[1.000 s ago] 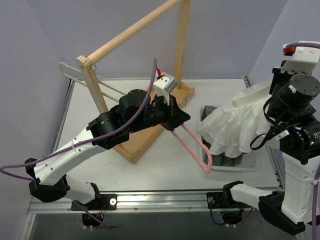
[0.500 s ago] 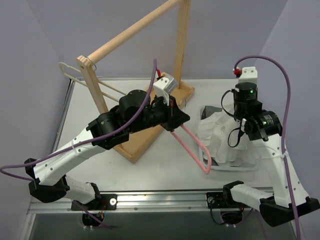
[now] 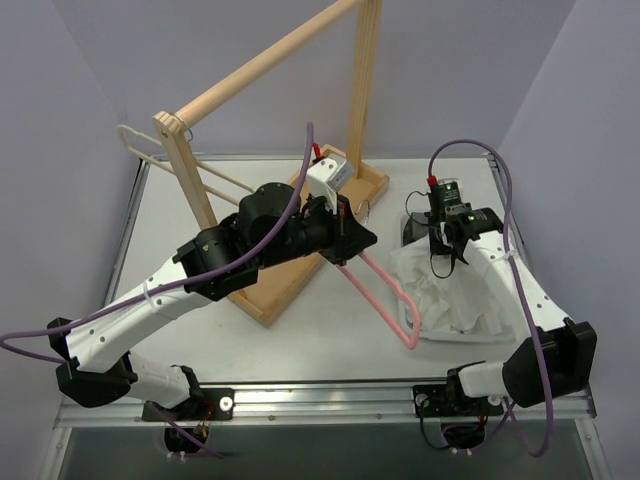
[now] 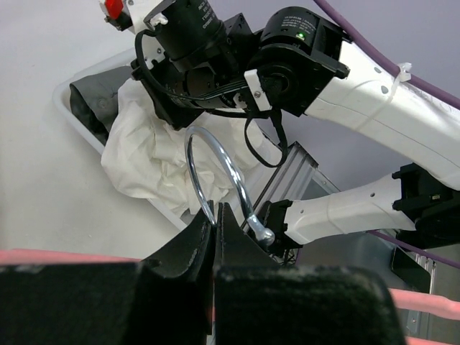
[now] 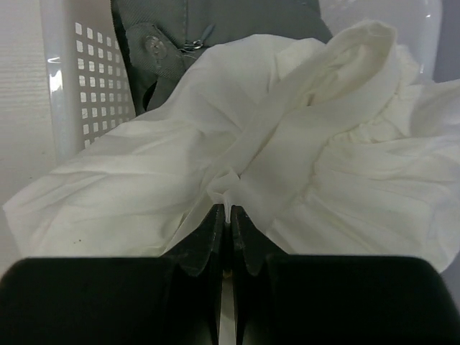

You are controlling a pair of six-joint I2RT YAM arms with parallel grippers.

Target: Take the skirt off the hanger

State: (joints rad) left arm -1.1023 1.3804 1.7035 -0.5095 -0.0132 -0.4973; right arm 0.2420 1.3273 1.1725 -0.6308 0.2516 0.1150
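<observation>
The white skirt (image 3: 445,290) lies bunched in the white basket (image 3: 412,326) at the right, off the hanger. It fills the right wrist view (image 5: 287,180). My right gripper (image 3: 446,246) is shut on a fold of the skirt (image 5: 228,205), low over the basket. The pink hanger (image 3: 385,300) slants from my left gripper (image 3: 350,243) down to the basket's near corner. My left gripper (image 4: 215,213) is shut on the base of the hanger's metal hook (image 4: 215,162).
A wooden clothes rack (image 3: 270,130) stands at the back left with a cream hanger (image 3: 150,155) on its rail. A dark grey garment (image 5: 208,29) lies in the basket under the skirt. The basket's perforated wall (image 5: 86,79) is at the left of the right wrist view.
My right arm has swung down and left from high at the right, carrying the skirt into the basket. The left arm and the pink hanger have barely moved.
</observation>
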